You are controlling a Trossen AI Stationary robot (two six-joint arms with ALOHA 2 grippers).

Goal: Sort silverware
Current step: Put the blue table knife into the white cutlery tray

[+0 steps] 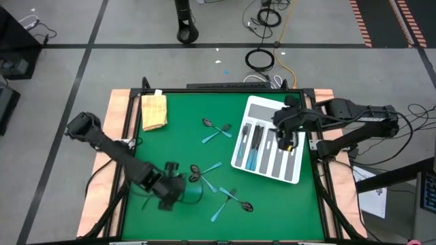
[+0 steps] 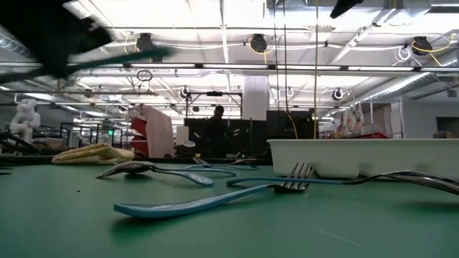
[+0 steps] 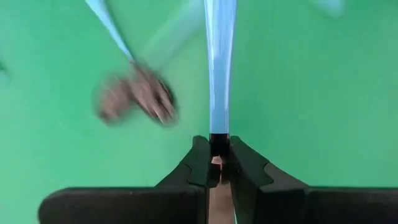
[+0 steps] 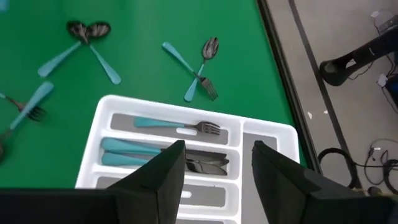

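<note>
My left gripper (image 1: 182, 191) hangs over the near left of the green mat (image 1: 177, 146), shut on one piece of silverware with a light-blue handle (image 3: 219, 81); its head does not show. In the low view this piece is a blurred blue streak (image 2: 140, 56) high above the mat. Loose silverware lies flat in crossed pairs (image 1: 216, 129) (image 1: 204, 174) (image 1: 233, 200). My right gripper (image 4: 214, 167) stands open above the white tray (image 1: 240, 146), touching nothing. A fork (image 4: 180, 126) and knives (image 4: 155, 155) lie in the tray. My left gripper pinches the neck of the piece, where the light-blue handle (image 3: 218, 129) meets the metal, between its two fingertips (image 3: 200, 163). The fingers slant down from above, and the piece lies crosswise to them, roughly level. The piece is lifted clear of the mat.
A folded tan cloth lies at the mat's far left corner. In the low view a fork (image 2: 287, 188) and spoons (image 2: 136, 169) lie in front of the tray wall (image 2: 358, 159). Bare mat lies between the pairs and along the near edge.
</note>
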